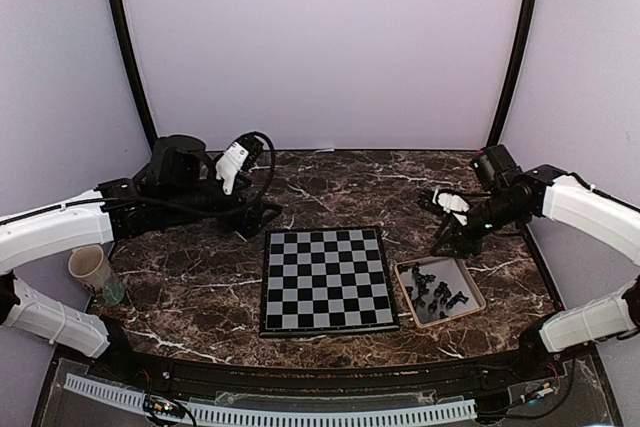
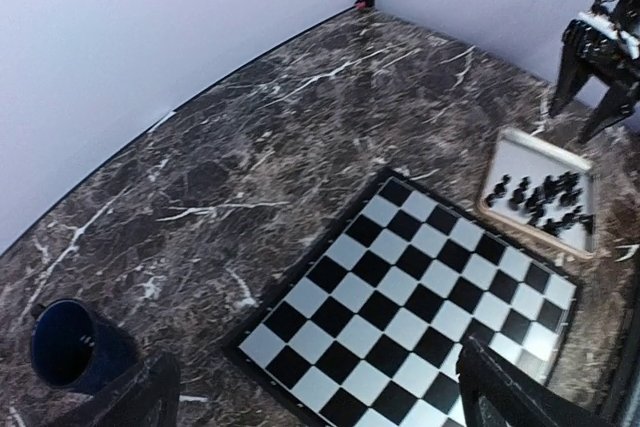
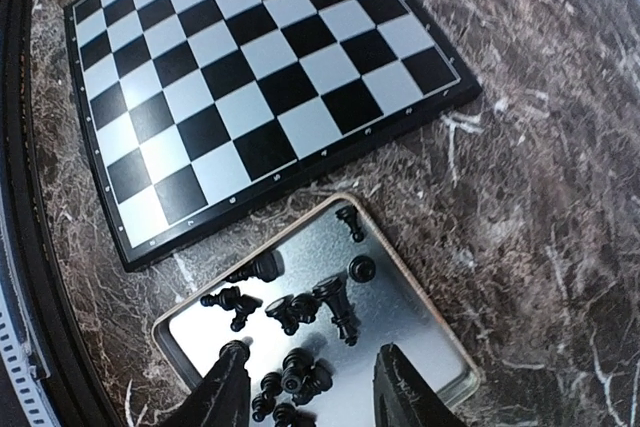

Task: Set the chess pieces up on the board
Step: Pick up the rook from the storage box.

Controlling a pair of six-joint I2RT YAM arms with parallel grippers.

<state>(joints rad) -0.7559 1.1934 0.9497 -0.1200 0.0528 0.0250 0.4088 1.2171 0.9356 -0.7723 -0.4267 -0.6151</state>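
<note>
The chess pieces (image 3: 300,322) are tiny, near-black and about a dozen in number. They lie jumbled in the tan-rimmed tray (image 3: 400,297), several tipped on their sides, just beside the right edge of the board (image 1: 325,279). The board sits bare in the middle of the desk (image 1: 190,297), so I judge nothing is set up yet and every piece remains to be placed. The right jaws hang over the tray, parted and holding nothing. The left jaws, spread wide and also empty, are close by the board's back left corner.
</note>
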